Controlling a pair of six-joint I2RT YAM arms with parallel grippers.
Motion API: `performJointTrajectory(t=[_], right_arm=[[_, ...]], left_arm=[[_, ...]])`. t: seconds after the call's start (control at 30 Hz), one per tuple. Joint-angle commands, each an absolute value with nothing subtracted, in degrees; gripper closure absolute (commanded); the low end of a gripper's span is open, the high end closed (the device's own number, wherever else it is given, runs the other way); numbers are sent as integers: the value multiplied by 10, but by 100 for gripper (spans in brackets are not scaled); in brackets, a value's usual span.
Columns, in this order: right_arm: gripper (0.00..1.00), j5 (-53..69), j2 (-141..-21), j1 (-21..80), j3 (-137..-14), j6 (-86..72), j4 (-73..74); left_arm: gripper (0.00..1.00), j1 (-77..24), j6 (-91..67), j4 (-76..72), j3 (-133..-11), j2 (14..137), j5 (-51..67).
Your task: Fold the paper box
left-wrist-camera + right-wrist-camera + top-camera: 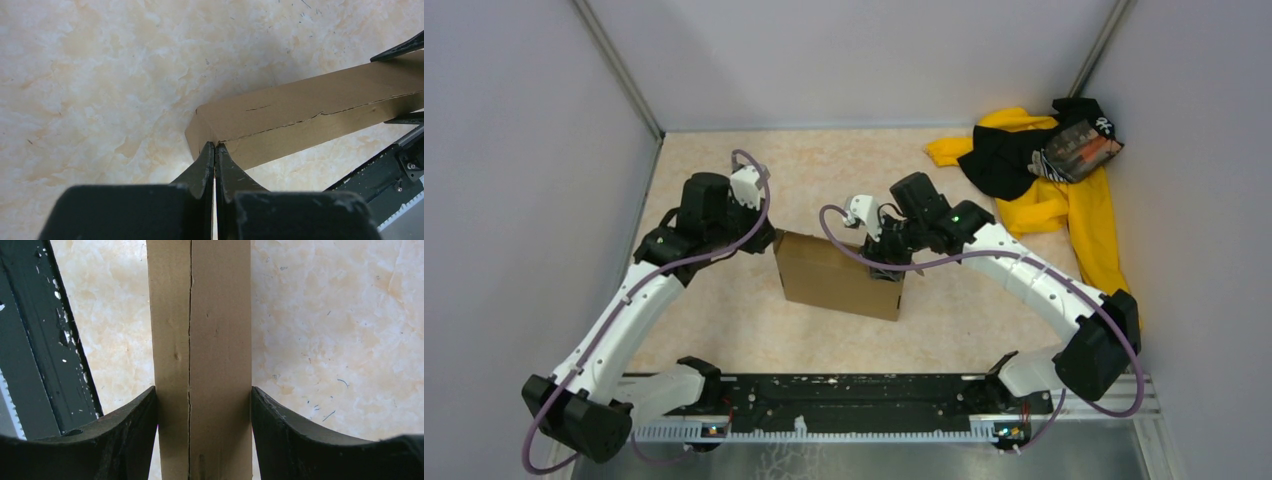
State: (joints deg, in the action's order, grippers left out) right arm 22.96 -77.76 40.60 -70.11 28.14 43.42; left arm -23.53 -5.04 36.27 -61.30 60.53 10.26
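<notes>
Here, both arms reach forward with elbows bent outward and meet at one brown carton. The left tool (215, 148) is pinched fully closed, its two tips together and touching the end edge of the paper box (839, 280), right where a seam runs along the cardboard. Whether any card is nipped between them cannot be told. The right tool (202, 401) stands partly spread and points down, with the narrow top face of the box clamped between its fingers (137, 415), which press on both sides. The box stands on edge between the two tools, on a pale marbled tabletop (724, 320) enclosed by plain grey walls (514, 150). A black rail (854, 400) lies behind the tools at the near edge. Far off to the right tool's outer side lies a yellow-and-black cloth pile (1074, 215). Counted: two arms, two tools, one box, one cloth pile.
</notes>
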Motion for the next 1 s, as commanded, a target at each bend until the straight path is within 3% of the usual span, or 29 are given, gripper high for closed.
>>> performJointTrajectory(t=[0.0, 0.97], right_arm=[[61, 223, -775, 420, -688, 282, 441], [62, 165, -757, 458, -652, 293, 412]], left_arm=[[100, -235, -50, 385, -653, 622, 90], [100, -235, -87, 506, -820, 720, 112]])
